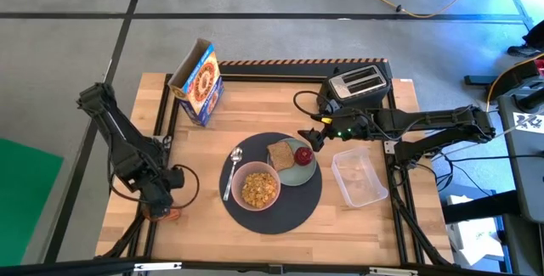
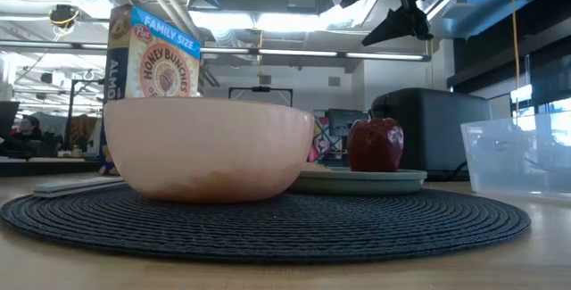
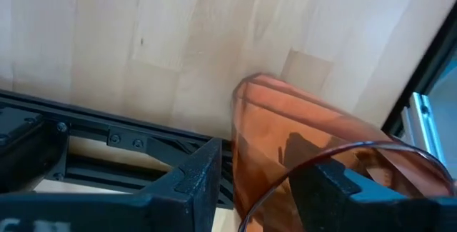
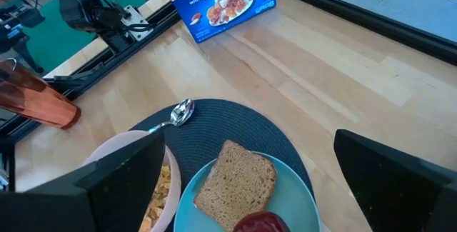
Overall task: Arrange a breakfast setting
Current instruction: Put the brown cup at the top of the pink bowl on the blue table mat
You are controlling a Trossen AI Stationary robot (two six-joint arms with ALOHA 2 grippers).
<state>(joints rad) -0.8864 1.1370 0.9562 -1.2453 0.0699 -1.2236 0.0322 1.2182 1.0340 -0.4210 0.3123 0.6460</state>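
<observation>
Amber cup (image 1: 167, 213) is standing between the closing fingers of the left gripper (image 3: 260, 178), well off the mat's (image 1: 297, 211) left edge, while the right gripper (image 1: 311, 137), fingers spread and empty, is hovering over the plate (image 1: 299, 174) on the mat.

Pale, smooth wooden table (image 1: 195, 149), ridged woven dark-grey mat (image 2: 294, 223), matt pink bowl (image 2: 208, 147), glossy red fruit (image 2: 375, 145), shiny metal spoon (image 4: 173, 117), translucent amber plastic cup (image 3: 300, 153), clear plastic tub (image 1: 359, 177), printed cardboard cereal box (image 1: 198, 82), coarse-grained toast slice (image 4: 236, 184)
</observation>
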